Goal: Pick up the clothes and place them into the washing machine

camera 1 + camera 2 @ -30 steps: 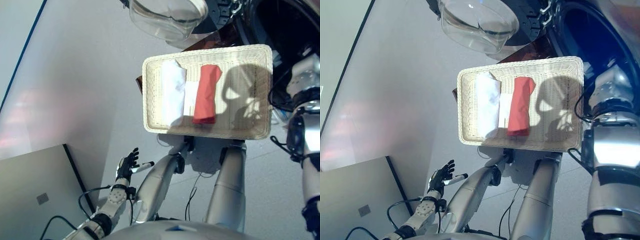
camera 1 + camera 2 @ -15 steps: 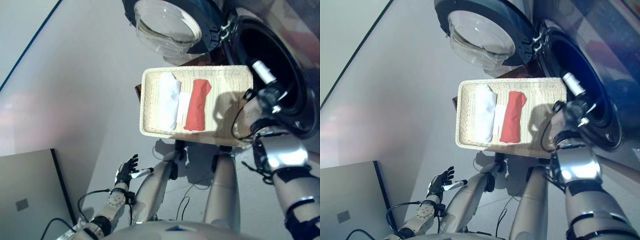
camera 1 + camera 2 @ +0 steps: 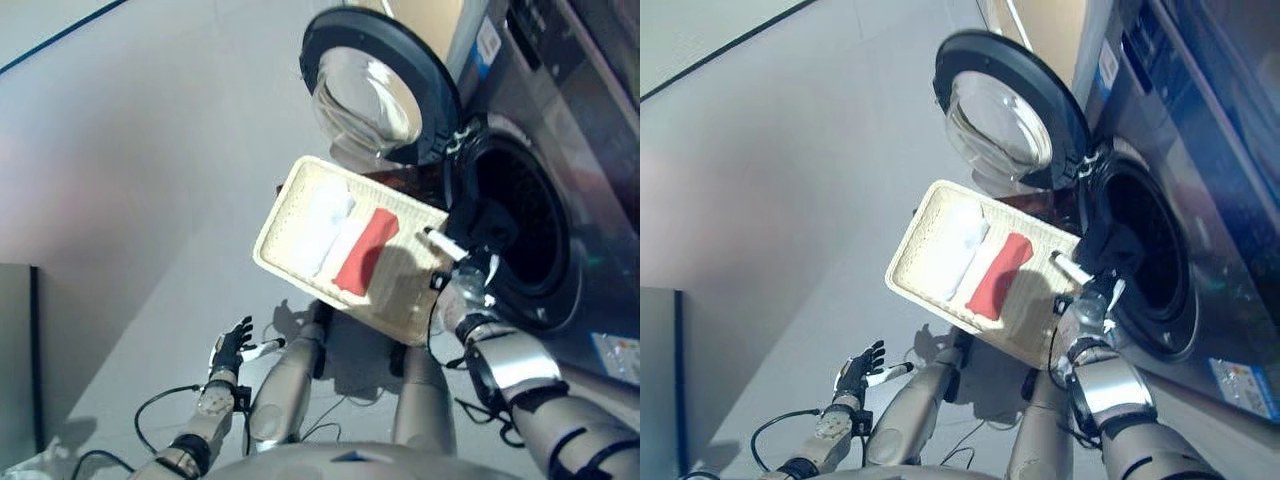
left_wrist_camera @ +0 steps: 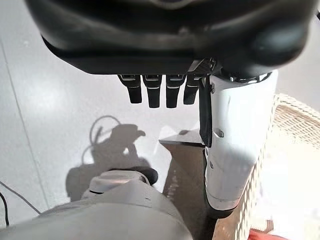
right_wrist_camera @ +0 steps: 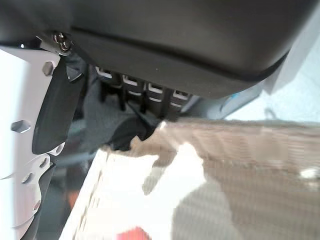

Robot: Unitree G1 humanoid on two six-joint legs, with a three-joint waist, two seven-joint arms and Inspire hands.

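A cream wicker basket [image 3: 268, 238] holds a folded white cloth [image 3: 322, 222] and a red cloth [image 3: 362, 255] side by side. Right of it gapes the washing machine's dark drum opening [image 3: 522, 225], its round glass door [image 3: 375, 95] swung wide. My right hand [image 3: 480, 240] hovers at the basket's right edge, just in front of the drum, fingers holding a dark cloth; its wrist view looks past the fingers [image 5: 132, 87] onto the basket's weave [image 5: 240, 165]. My left hand [image 3: 232, 345] hangs low beside my body, open and empty.
The basket rests on a dark brown stand [image 4: 185, 170]. A grey panel [image 3: 15, 350] lies on the floor at the far left. Pale grey floor spreads left of the basket and the machine.
The camera has swung up, bringing the machine and door into full view. My right hand has moved from the right side to the basket's right edge by the drum. The left hand stays low.
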